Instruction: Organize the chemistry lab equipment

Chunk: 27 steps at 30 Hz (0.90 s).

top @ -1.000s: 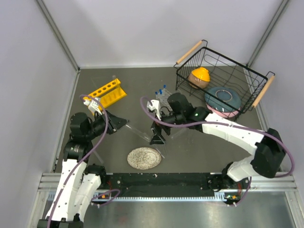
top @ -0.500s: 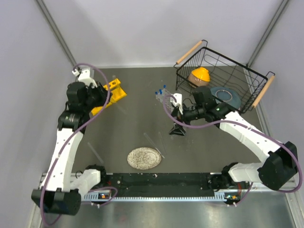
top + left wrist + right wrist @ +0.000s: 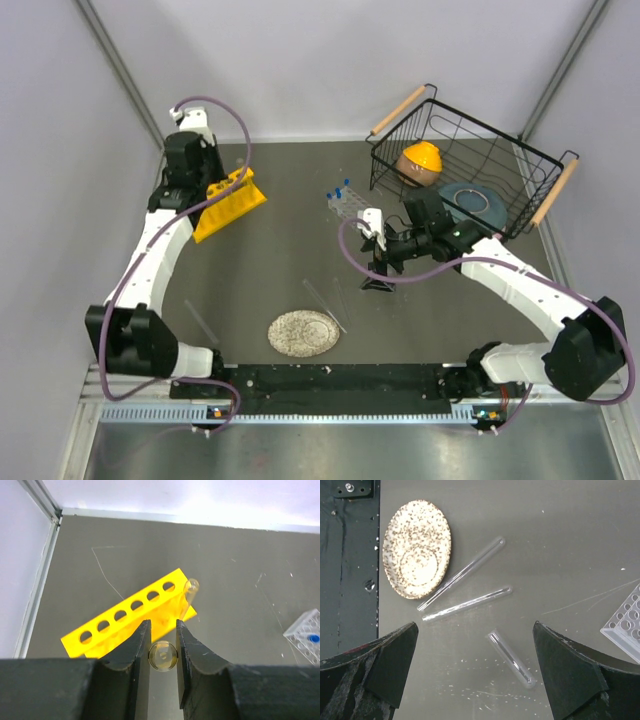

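My left gripper (image 3: 162,625) is shut on a clear test tube (image 3: 163,656), seen end-on between its fingers, just above the yellow six-hole tube rack (image 3: 135,617). Another test tube (image 3: 190,591) stands in the rack's end hole. From above, the left gripper (image 3: 213,188) hovers at the yellow rack (image 3: 232,205) at the back left. My right gripper (image 3: 475,625) is open above the table, over a short test tube (image 3: 511,659) lying flat. Two long test tubes (image 3: 467,603) (image 3: 462,573) lie beside it. The small clear rack (image 3: 342,197) holds blue-capped vials.
A round speckled disc (image 3: 303,333) lies near the front edge, touching one long tube. The black wire basket (image 3: 465,175) with dishes stands at the back right. One more tube (image 3: 200,322) lies at the front left. Grey walls close in both sides.
My left arm has swung from mid-table to the back left, carrying the test tube over the yellow rack. My right arm has pulled back to the right, still open.
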{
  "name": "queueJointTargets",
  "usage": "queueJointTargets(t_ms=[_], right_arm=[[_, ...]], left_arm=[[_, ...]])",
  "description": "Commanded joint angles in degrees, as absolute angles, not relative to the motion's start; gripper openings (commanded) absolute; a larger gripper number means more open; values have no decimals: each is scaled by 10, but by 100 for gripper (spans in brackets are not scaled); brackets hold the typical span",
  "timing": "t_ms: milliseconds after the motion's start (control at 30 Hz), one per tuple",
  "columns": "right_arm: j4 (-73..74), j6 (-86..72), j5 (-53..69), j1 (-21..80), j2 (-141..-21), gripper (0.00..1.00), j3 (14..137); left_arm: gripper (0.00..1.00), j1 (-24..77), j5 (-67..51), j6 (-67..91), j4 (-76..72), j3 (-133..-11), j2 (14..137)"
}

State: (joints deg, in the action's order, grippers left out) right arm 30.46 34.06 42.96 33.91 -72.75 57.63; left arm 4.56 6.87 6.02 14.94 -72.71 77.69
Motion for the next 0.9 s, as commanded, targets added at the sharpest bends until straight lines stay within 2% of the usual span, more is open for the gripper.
queueJointTargets(t_ms=[0,300,867], right_arm=[[299,371,422,345,-716,99,574],[301,386,394,363,-723,99,570],[309,398,385,367,-736,99,571]], left_arm=[[0,46,92,41,84,-785,823],[0,46,84,45,103,-856,903],[0,46,69,44,105,-847,946]])
